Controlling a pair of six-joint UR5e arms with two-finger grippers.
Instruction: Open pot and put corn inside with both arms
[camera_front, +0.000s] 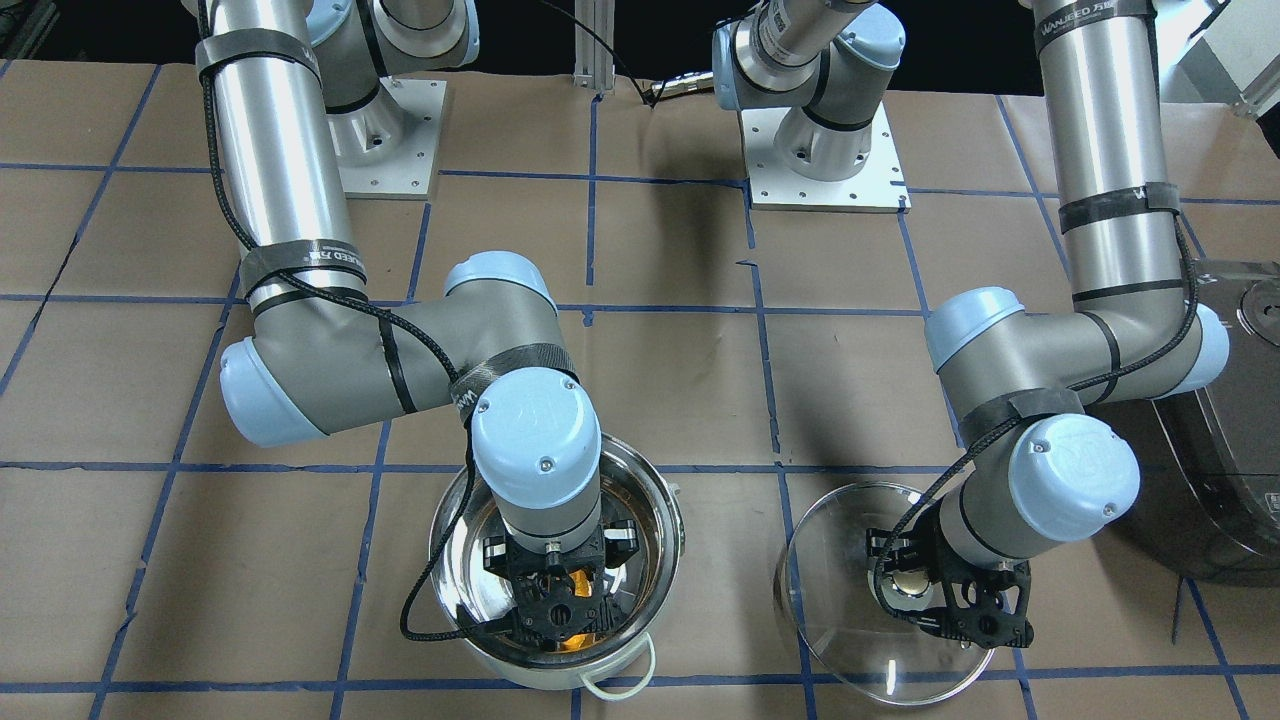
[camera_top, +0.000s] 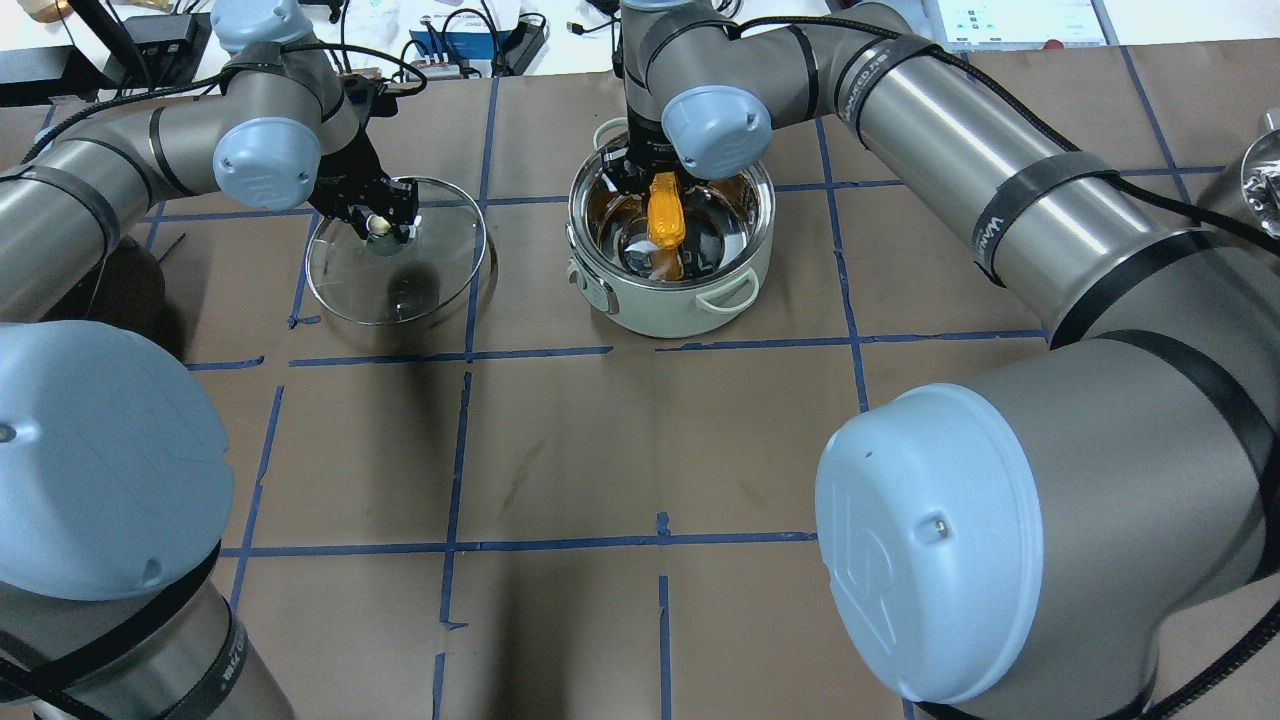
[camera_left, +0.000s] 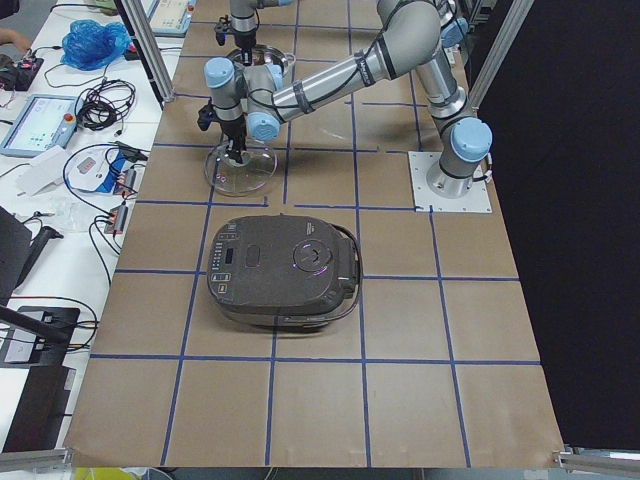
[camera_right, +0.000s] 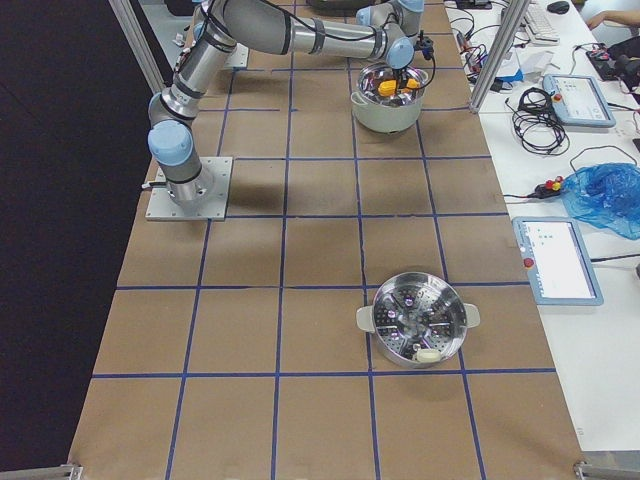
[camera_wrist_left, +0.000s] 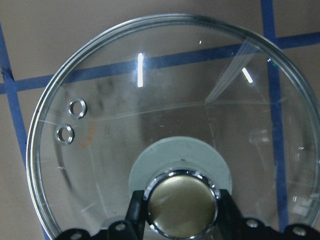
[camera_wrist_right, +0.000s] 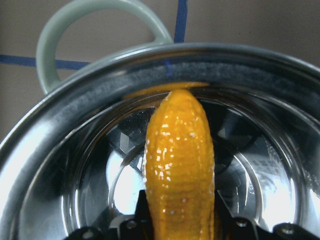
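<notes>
The steel pot (camera_top: 690, 312) stands open, its rim also showing in the front view (camera_front: 668, 505) and the right wrist view (camera_wrist_right: 45, 150). My right gripper (camera_top: 655, 192) is shut on the yellow-orange corn (camera_top: 666, 218) and holds it inside the pot, tip pointing away in the right wrist view (camera_wrist_right: 181, 160). The clear glass lid (camera_top: 400, 290) lies off the pot, on the table to its left in the overhead view. My left gripper (camera_wrist_left: 181, 212) is opening around the lid's knob, with the glass (camera_wrist_left: 150, 75) spread below it. It also shows in the front view (camera_front: 915, 588).
A dark grey rice cooker (camera_left: 285, 270) sits beside my left arm, at the front view's right edge (camera_front: 1235, 480). A steel steamer basket (camera_right: 418, 320) stands far to my right. Operators' desks with tablets and cables line the far table edge.
</notes>
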